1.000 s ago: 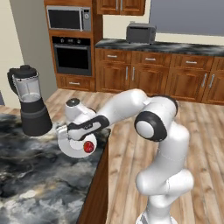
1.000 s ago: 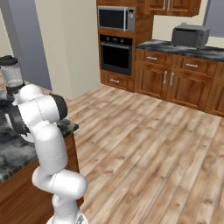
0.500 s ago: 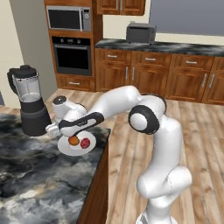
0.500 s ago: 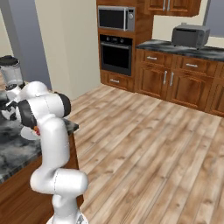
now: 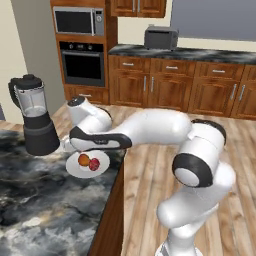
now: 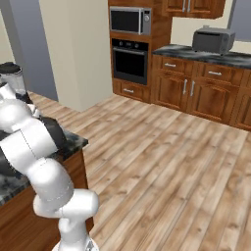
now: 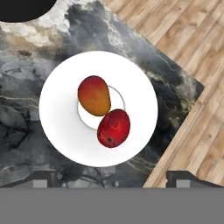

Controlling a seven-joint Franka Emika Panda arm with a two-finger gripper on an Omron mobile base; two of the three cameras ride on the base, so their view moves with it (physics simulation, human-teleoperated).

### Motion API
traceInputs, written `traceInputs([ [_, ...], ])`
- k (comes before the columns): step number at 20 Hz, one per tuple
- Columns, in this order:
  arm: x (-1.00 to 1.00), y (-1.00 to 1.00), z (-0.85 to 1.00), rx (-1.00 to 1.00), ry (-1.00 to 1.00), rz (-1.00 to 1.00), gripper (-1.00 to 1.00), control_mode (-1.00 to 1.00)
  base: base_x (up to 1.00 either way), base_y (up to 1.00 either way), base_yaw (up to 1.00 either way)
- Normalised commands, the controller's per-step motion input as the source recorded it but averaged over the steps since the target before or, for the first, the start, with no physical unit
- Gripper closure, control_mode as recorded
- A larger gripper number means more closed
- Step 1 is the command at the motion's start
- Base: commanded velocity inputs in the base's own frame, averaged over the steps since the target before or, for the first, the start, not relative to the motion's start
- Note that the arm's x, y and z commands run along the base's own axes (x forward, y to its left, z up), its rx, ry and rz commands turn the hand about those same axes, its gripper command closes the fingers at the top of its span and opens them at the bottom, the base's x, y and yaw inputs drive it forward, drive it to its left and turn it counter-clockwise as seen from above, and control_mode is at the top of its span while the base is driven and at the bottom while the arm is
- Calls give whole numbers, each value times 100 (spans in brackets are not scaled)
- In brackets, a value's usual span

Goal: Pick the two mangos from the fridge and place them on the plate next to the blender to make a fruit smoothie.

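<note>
On the dark marbled stone counter (image 5: 30, 210), the black-based clear-jar blender (image 5: 34, 117) stands at the round white plate's (image 7: 57, 127) ten o'clock. Orange mango (image 7: 93, 95) and red mango (image 7: 113, 127) touch mid-plate, ready for blending. The gripper (image 7: 111, 178) hangs above, fingers spread, empty.

The robot arm (image 5: 165, 131) is a chain of thick, rounded, glossy white shells. Dark grey, almost black rings mark the joints between them; the clearest one sits right of centre in the left base view, around a white round cap. A flat black band runs along the underside of the hand section at centre left. In the right base view, the same white segments fill the lower left. The finger tips (image 7: 183, 176) are small, dark grey blocks at the bottom of the hand view.
</note>
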Motion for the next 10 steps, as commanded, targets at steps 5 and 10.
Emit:
traceInputs([
  [5, -100, -100, 0, 7, -16, 0, -100, -100, 0, 0, 0],
  [10, -100, -100, 50, 12, -17, 0, -100, -100, 0, 0, 0],
])
